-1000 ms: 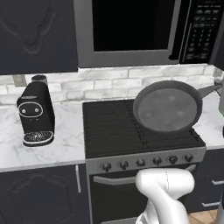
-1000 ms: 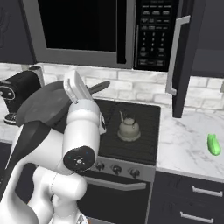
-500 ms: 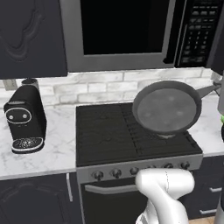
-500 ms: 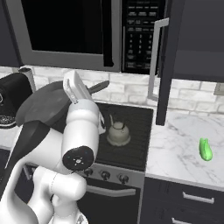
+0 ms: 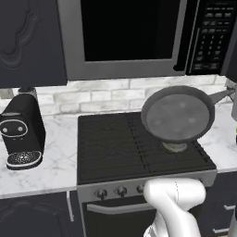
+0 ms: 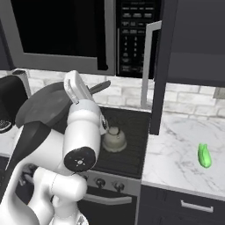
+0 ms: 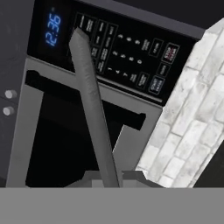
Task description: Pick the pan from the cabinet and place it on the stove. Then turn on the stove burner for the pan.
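The claw (image 7: 105, 181) is clamped shut on the pan's long thin handle, which in the hand view runs straight up and away from it across the face of the microwave (image 7: 127, 57). The pan (image 5: 178, 115) is carried in the air, tilted so its inside faces the base, above the right half of the stove (image 5: 134, 148). Its long axis runs from the bowl on the left out along the handle to the right, where the hand is.

The coming move turns on what lies under the pan. A small pale kettle (image 6: 113, 139) sits on the stove's right side, and from the left base view the pan hangs right over it, the kettle's base peeping out under the pan's lower rim. Set straight down, the pan would likely land on the kettle, so my judgement is that it has to shift left, toward the free grates on the stove's left half, and be levelled before it goes down.

The cabinet (image 6: 193, 39) stands with its door swung open, the edge hanging at the stove's right end, close to the handle's side. A black coffee machine (image 5: 21, 134) stands on the table (image 5: 55, 166) to the left, well apart. A green vegetable (image 6: 203, 156) lies on the table to the right. The knobs (image 5: 121, 190) along the front panel are untouched as yet
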Motion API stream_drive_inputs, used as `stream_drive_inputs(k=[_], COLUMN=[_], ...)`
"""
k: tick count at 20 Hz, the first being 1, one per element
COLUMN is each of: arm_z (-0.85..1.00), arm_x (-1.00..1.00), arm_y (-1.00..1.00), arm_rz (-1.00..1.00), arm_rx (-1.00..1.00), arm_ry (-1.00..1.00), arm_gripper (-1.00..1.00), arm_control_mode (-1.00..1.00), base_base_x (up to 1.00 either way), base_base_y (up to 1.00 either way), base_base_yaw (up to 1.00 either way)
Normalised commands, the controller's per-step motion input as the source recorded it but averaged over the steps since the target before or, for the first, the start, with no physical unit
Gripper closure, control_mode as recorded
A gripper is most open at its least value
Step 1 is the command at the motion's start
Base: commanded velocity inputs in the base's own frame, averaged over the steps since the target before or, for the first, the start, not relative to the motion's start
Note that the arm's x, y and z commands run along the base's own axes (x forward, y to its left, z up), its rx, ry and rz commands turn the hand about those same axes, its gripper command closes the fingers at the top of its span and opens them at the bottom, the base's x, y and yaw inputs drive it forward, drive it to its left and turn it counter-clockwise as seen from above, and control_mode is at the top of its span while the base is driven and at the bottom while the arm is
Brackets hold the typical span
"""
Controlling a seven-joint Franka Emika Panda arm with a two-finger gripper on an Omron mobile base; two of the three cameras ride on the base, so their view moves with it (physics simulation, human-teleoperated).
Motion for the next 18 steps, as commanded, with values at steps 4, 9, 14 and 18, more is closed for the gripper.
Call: stream_drive_inputs(k=[4,9,14,18], arm_z=[0.0,0.0,0.0,0.0], arm_x=[0.0,0.0,0.0,0.0], arm_y=[0.0,0.0,0.0,0.0], arm_rz=[0.0,0.0,0.0,0.0], arm_rx=[0.0,0.0,0.0,0.0], arm_ry=[0.0,0.0,0.0,0.0], arm_gripper=[1.0,1.0,1.0,1.0], arm_control_mode=[1.0,1.0,1.0,1.0], base_base_x=[0.22,0.0,0.0,0.0], base_base_y=[-0.2,-0.32,-0.42,-0.33], base_base_yaw=[0.0,-0.02,-0.03,-0.04])
